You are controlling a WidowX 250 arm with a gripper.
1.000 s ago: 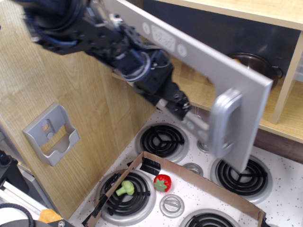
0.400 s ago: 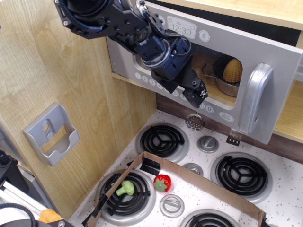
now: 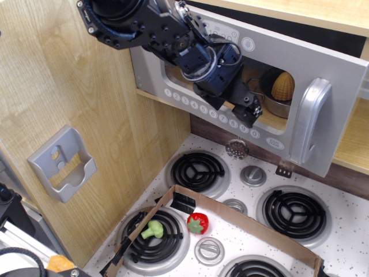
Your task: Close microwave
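While the toy microwave [image 3: 253,86] sits up in the wooden cabinet above the stovetop, its silver-grey door [image 3: 323,86] looks nearly shut but not flush: the handle [image 3: 308,124] side stands proud of the cabinet face w/ a visible gap, so the far right edge hangs out over the shelf. Hinge side at left seems close to the frame. Through the clear window you can see a metal pot [image 3: 275,101] w/ a yellowish ribbed item [image 3: 283,86] inside the cavity. The black arm reaches in from upper left, and its pincer [image 3: 249,109] rests against the door front just above the row of round number buttons [image 3: 213,109], approx mid-door. Fingers are wide apart w/ nothing between them, tho the tips are dark and small. Judgement: most of the swing is done; what's left is the last bit of push so the handle edge seats against the frame. Pushing nearer the handle side would likely give better leverage than near the hinge. Below, on the stove surface [image 3: 346,242], a cardboard tray [image 3: 253,222] lies over the burners w/ a toy broccoli [image 3: 153,229] and a red strawberry-like toy [image 3: 197,223], well clear of the door.
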